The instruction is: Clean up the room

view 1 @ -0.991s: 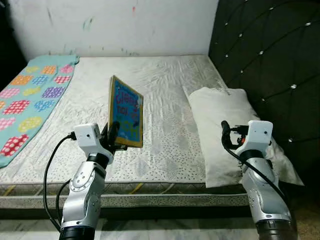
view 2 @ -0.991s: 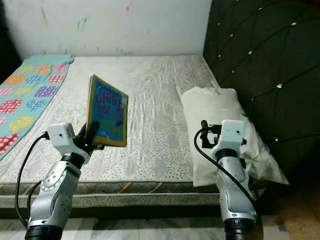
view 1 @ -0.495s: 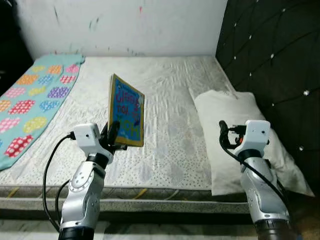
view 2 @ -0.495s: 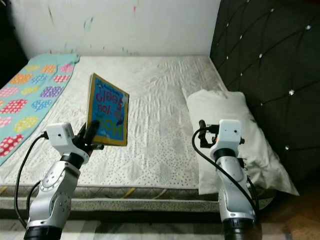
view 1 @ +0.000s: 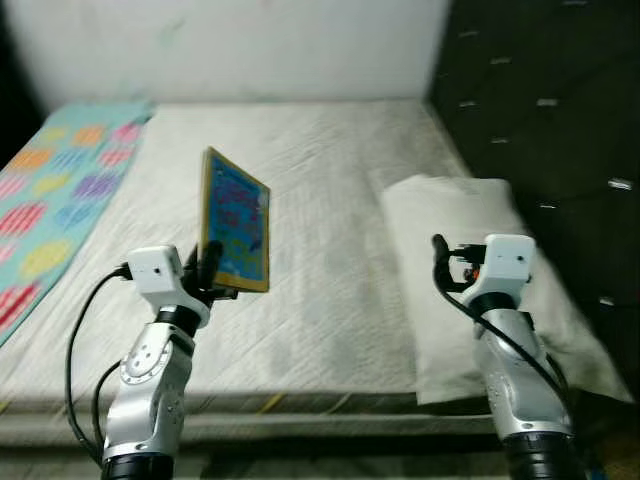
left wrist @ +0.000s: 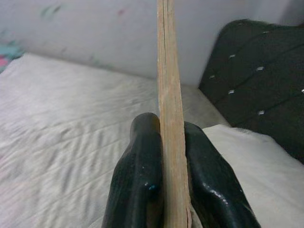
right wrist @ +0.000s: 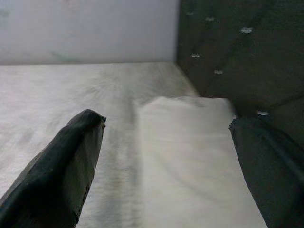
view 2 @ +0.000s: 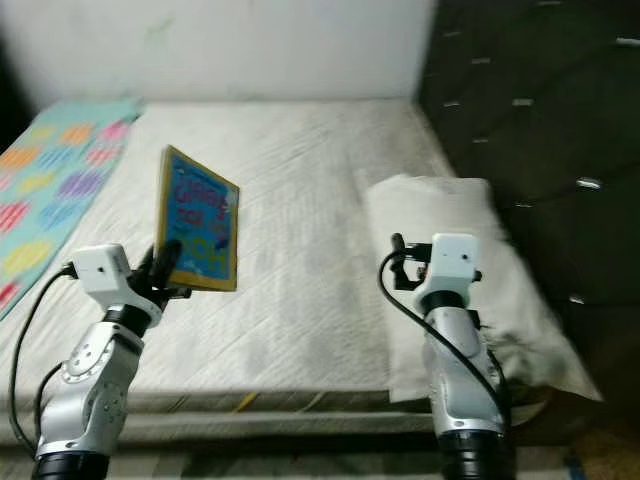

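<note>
- L gripper [left wrist: 172, 175]: clamped on book [view 1: 234, 221] lower edge, book upright above bed [view 1: 330, 310], ~10 o'clock in head view.
- R gripper [right wrist: 166, 161]: fingers wide, nothing held, over pillow [view 1: 470, 250] at ~3 o'clock.

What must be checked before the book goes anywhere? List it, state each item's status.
1. Left gripper shut on book: ok, both fingers press its edge.
2. Book held upright, off the mattress: ok.
3. Right gripper open and free: ok, nothing between its fingers.
4. Right gripper apart from pillow: ok, it hangs over it.
5. Drop-off place for the book: cannot tell.
6. Sharp picture: not ok, eye views blurred.
</note>
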You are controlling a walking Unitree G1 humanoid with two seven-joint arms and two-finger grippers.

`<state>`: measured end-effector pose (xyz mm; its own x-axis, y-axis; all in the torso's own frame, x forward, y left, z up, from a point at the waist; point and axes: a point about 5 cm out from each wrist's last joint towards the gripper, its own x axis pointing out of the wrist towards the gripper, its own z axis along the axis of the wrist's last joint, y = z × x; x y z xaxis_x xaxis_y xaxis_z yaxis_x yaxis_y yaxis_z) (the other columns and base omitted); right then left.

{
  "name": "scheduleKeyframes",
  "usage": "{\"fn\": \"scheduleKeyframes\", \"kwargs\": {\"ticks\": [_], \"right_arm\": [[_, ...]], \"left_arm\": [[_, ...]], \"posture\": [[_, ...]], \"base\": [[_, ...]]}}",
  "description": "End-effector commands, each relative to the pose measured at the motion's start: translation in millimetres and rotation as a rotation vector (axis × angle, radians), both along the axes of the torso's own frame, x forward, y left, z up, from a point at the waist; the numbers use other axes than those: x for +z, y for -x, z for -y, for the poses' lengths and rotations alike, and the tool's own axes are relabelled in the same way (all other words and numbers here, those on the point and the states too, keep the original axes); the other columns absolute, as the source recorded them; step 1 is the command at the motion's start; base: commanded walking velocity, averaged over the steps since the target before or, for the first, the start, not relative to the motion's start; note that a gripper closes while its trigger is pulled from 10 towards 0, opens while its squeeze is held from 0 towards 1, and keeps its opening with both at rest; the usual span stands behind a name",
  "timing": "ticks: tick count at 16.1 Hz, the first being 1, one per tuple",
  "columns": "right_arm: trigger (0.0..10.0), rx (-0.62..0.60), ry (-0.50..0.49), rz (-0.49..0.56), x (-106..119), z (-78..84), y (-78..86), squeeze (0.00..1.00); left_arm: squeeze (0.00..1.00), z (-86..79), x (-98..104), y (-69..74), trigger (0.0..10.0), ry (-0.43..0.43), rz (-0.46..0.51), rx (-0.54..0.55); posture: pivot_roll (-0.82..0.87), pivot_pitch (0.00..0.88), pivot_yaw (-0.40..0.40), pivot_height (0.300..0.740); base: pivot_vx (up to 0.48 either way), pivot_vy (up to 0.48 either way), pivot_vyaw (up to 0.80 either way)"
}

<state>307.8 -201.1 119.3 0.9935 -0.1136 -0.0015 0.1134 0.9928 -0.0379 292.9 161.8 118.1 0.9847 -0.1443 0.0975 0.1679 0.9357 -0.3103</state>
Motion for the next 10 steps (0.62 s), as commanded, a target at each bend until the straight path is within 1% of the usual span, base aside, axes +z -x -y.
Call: {"fn": "scheduleKeyframes", "kwargs": {"ticks": [1,8,10], "right_arm": [[10.0,0.005,-0.007,0.019,4.9,-3.9,-3.2,0.0],[10.0,0.001,-0.004,0.021,4.9,-2.5,-4.3,0.0],[10.0,0.002,-0.003,0.021,4.6,-2.6,-4.2,0.0]], "left_arm": [[0.0,1.5,10.2,-0.6,10.0,-0.017,0.051,-0.016],[0.0,1.3,9.8,-1.6,10.0,-0.018,0.046,-0.011],[0.0,1.3,9.2,-1.6,10.0,-0.011,0.042,-0.009]], "posture": [[-0.1,0.0,0.033,0.74],[-0.1,0.0,0.035,0.74],[-0.1,0.0,0.034,0.74]], "base": [[0.3,0.0,0.0],[0.28,0.0,0.0],[0.0,0.0,0.0]]}}
